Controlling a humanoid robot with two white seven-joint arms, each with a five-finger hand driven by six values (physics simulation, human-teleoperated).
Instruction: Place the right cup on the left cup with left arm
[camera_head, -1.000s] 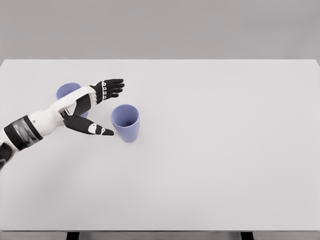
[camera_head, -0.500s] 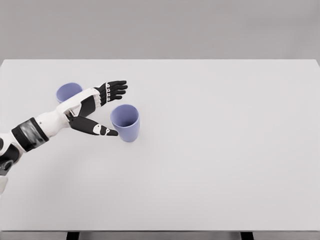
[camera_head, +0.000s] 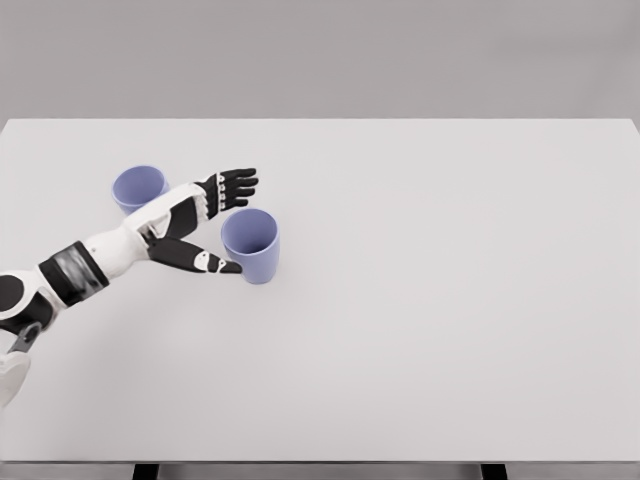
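left hand (camera_head: 212, 222) open, thumb touching right cup (camera_head: 250, 245) | wrap fingers round before lifting | left cup (camera_head: 138, 187) stands behind

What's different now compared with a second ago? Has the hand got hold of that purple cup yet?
Not yet. The left hand has slid rightward toward the nearer purple plastic cup: its thumb now reaches the cup's side, fingers spread open behind the rim. The farther purple cup, earlier partly covered by the arm, now shows more fully. Both cups stayed put on the white table.
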